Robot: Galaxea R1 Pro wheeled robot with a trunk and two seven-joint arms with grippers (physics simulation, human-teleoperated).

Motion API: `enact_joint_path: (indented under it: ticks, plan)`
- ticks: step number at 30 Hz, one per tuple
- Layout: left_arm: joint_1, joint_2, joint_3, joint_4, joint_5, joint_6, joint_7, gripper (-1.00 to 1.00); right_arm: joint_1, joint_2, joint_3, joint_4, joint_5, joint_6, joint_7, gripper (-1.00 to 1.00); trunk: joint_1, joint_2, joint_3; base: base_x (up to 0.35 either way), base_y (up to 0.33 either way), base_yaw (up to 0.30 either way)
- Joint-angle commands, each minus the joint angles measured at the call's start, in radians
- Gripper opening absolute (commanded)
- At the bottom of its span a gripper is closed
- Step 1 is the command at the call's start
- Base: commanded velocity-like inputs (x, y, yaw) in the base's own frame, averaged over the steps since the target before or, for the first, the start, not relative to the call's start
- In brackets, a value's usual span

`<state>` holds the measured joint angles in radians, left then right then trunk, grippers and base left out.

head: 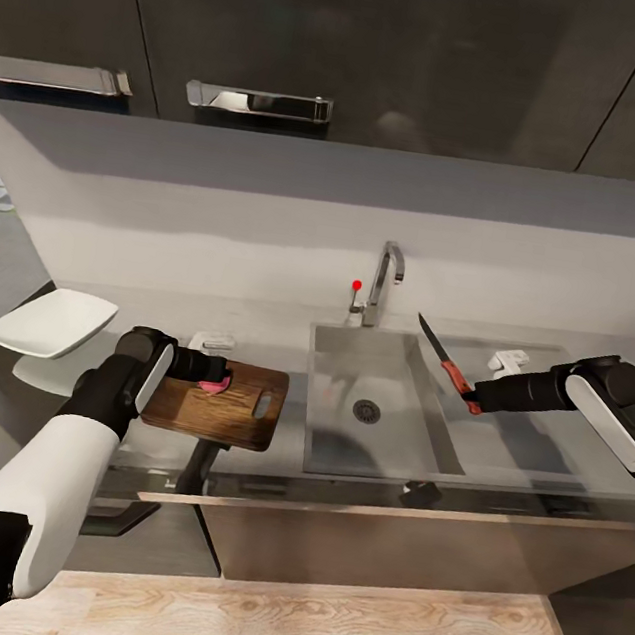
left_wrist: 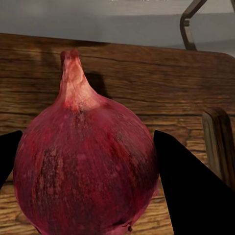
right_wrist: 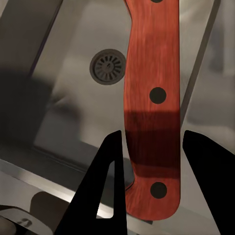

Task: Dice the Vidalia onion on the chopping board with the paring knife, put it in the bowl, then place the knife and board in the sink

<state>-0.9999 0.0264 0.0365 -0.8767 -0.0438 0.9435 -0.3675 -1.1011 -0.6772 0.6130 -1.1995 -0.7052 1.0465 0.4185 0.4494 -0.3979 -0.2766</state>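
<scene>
Both end effectors are loaded: Vidalia onion clamped by L end effector on chopping board, paring knife clamped by R end effector w/ sink beneath, so blade should be brought down slowly, clear of L fingers.

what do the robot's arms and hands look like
Both arms are glossy white shells over black joints and wrists: the left arm has a long white forearm and black elbow, the right arm a white panel. The left hand and right hand have flat, tapering black fingers.

The rectangular dark-brown chopping board shows rough wood grain. The brushed steel sink looks dull. The knife's riveted reddish handle is smooth wood.
</scene>
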Motion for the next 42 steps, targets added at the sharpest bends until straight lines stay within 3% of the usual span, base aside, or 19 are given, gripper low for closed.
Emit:
enact_joint_path:
  ticks: [1, 41, 42]
  plan:
    - [-0.001, 0.0, 0.002, -0.001, -0.007, 0.004, -0.008, -1.0, -0.002, -0.001, 0.002, 0.0, 0.009, 0.001, 0.011, -1.0, 0.001, -0.002, -0.002, 0.0, 0.0, 0.0]
    - [-0.001, 0.0, 0.002, 0.001, -0.007, 0.004, -0.007, -1.0, -0.002, -0.001, 0.002, 0.0, 0.009, 0.001, 0.011, -1.0, 0.001, -0.002, -0.017, 0.0, 0.0, 0.0]
    - [0.0, 0.0, 0.002, 0.001, -0.007, 0.004, -0.007, 1.0, -0.002, -0.001, 0.002, 0.0, 0.009, 0.001, 0.011, -1.0, 0.001, -0.002, -0.017, 0.0, 0.0, 0.0]
